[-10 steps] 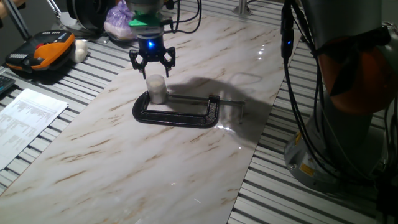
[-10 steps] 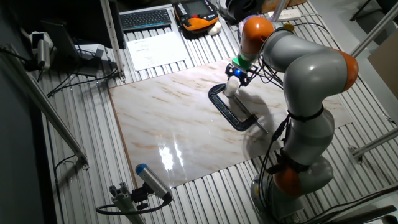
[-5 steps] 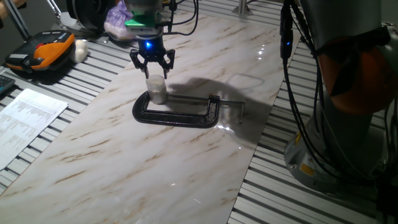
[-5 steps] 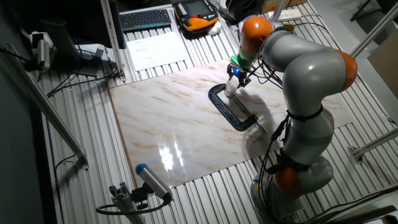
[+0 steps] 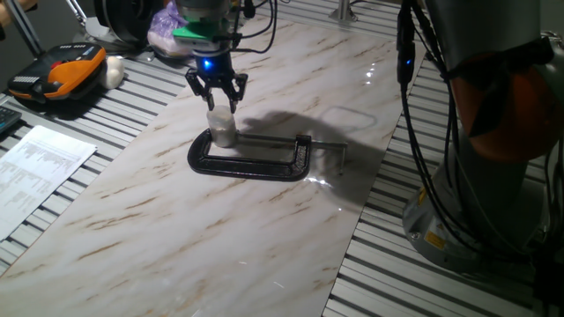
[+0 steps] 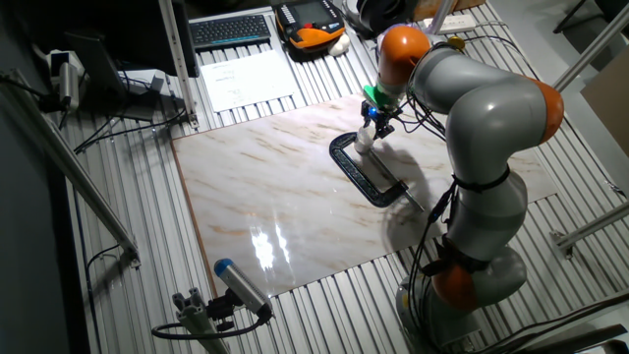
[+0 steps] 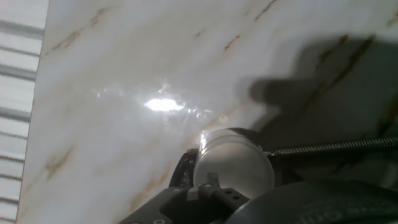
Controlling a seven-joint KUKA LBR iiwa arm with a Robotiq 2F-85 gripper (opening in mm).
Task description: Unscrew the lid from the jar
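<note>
The jar [image 5: 223, 130] is small and clear with white contents. It stands upright inside the left end of a black C-clamp [image 5: 251, 158]. The whitish lid [image 5: 220, 113] sits on top of the jar. My gripper [image 5: 219, 102] hangs straight down over the jar, its fingers [image 5: 196, 84] spread, with the tips on either side of the lid's top. I cannot see whether they touch it. In the other fixed view the gripper [image 6: 371, 125] is right above the jar [image 6: 364, 141]. The hand view shows the lid [image 7: 233, 163] close up at the bottom centre, beside the clamp screw [image 7: 336, 147].
The marble board [image 5: 176, 220] lies on a slatted table. An orange and black device [image 5: 62, 75] and a printed sheet [image 5: 35, 172] lie to the left. The arm's base and cables [image 5: 458, 132] stand to the right. A keyboard [image 6: 231, 29] lies at the back.
The hand has turned slightly above the jar. Its fingertips have drawn a bit closer together around the lid. The jar and clamp have not moved.
</note>
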